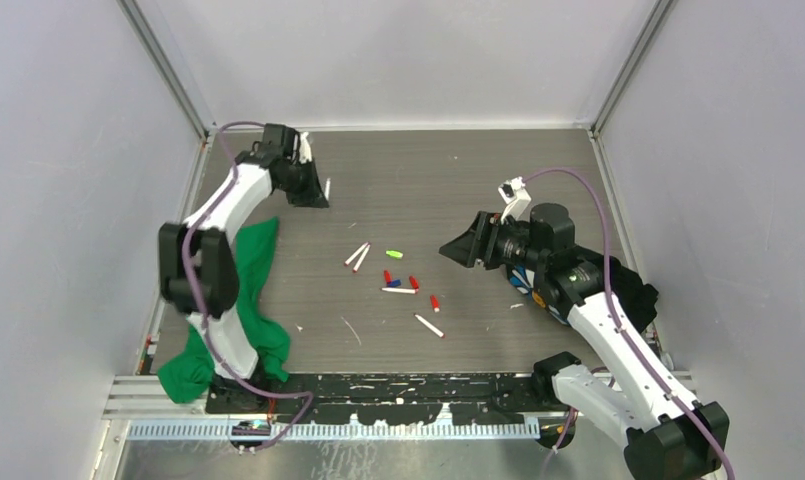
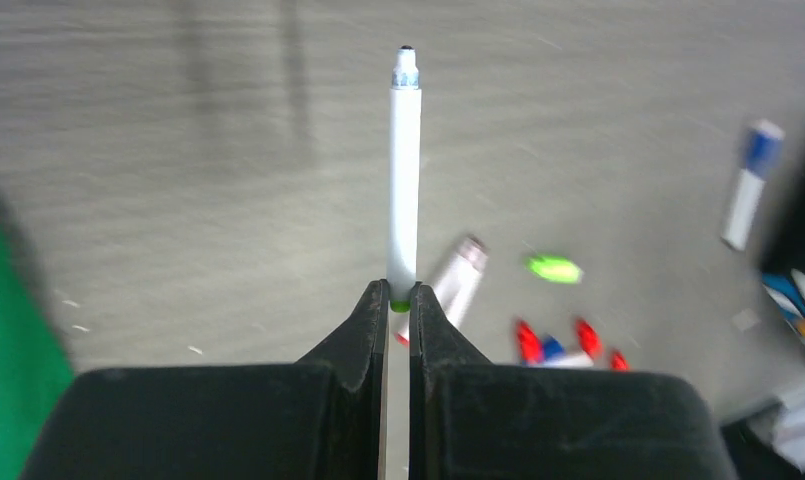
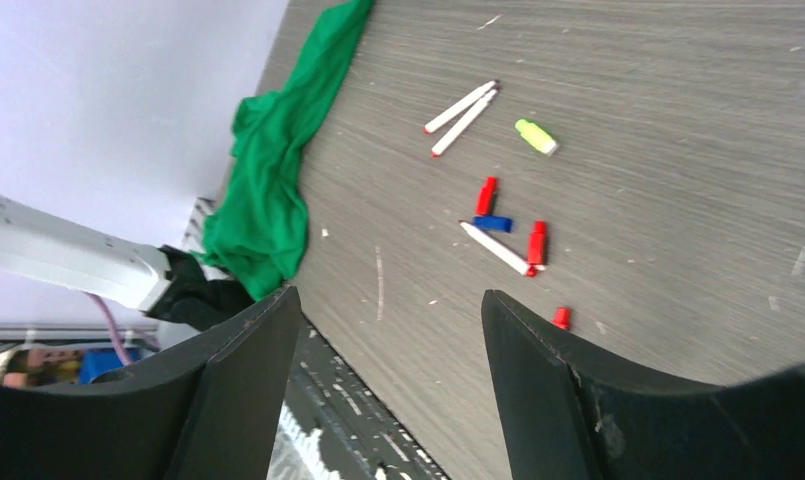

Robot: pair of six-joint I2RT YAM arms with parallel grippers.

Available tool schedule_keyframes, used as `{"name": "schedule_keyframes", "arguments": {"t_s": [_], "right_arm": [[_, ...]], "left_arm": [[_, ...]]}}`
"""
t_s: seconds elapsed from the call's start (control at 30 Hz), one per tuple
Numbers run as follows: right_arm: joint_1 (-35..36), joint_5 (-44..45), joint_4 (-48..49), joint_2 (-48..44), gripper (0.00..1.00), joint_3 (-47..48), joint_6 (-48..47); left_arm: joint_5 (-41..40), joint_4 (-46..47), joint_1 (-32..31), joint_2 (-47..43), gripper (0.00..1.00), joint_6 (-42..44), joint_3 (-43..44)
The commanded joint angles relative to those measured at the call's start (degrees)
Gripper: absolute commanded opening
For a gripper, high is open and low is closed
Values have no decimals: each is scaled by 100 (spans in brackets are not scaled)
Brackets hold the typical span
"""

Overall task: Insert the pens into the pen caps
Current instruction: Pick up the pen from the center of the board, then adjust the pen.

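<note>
Pens [image 1: 399,290]: six; pen caps [image 1: 414,282]: three red, two blue, one lime.

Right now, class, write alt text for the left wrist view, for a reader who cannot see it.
The left gripper is shut on the green end of a white pen, which points away over the grey table. To its right lie a lime green cap, red caps and more pens; a green cloth edges the left.
</note>
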Motion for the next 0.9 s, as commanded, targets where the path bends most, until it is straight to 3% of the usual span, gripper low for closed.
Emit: {"name": "schedule_keyframes", "arguments": {"t_s": [0.0, 0.17, 0.3, 0.5, 0.7, 0.87], "right_arm": [[25, -637, 1162, -84, 73, -177, 954], [272, -719, 2380, -63, 73, -613, 1957], [1027, -195, 2956, 129, 73, -591, 2195], [1861, 706, 3427, 303, 73, -553, 2299], [2166, 1050, 3356, 296, 72, -415, 2173], [2242, 1112, 3267, 356, 64, -290, 2088]], "left_arm": [[1513, 1054, -349, -1725, 0, -238, -1126], [2780, 2129, -1108, -3485, 0, -201, -2705], [3784, 3157, -1638, -4593, 0, -539, -3595], [4700, 3902, -1890, -4913, 0, -942, -4087], [4814, 3920, -2214, -4902, 0, -906, -4202], [4750, 3565, -2404, -4884, 0, -645, -4106]]}}
